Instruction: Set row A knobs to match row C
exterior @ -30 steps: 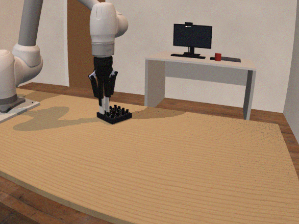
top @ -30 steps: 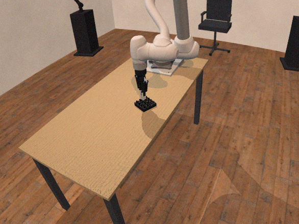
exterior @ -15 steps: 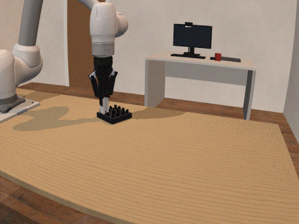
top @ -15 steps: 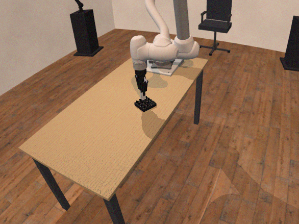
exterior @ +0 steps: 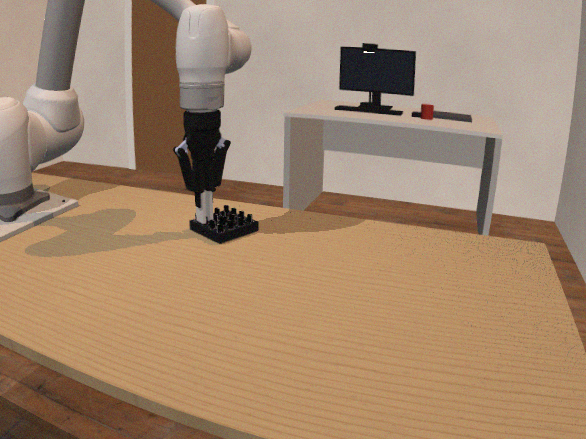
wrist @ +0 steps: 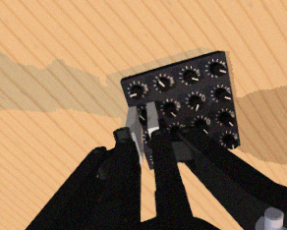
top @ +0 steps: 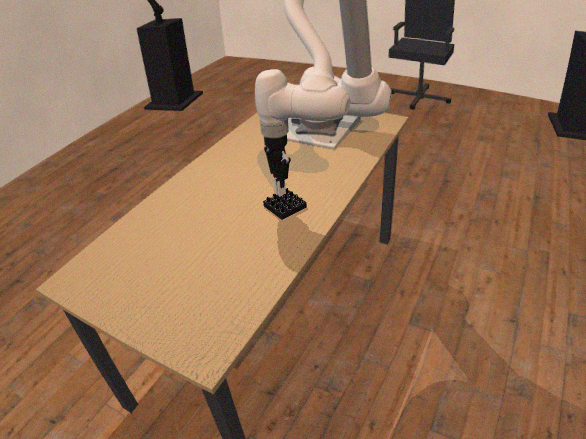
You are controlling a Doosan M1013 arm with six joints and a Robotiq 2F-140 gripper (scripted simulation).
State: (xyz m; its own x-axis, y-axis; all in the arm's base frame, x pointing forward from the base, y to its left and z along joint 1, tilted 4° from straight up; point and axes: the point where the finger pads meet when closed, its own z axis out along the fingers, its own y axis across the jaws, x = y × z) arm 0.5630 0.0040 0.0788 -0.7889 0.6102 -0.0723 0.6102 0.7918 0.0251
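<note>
The black knob box (top: 286,208) (exterior: 231,230) (wrist: 179,93) stands on its feet on the wooden table (top: 175,269) (exterior: 350,319), with several rows of small black knobs carrying white lines. My gripper (top: 281,193) (exterior: 203,214) (wrist: 144,117) comes straight down onto the box edge nearest the robot's base. In the wrist view its two pale finger pads sit close on either side of one knob at the left edge of the box, second from the far corner. The fingers hide most of that knob and the knobs behind them. I cannot read the printed names.
The robot base plate (top: 325,136) sits at the table's far end. The box lies near the table's right long edge (top: 330,229). A chair (top: 422,34), black pedestals and a white desk (exterior: 390,124) with a monitor stand away from the table.
</note>
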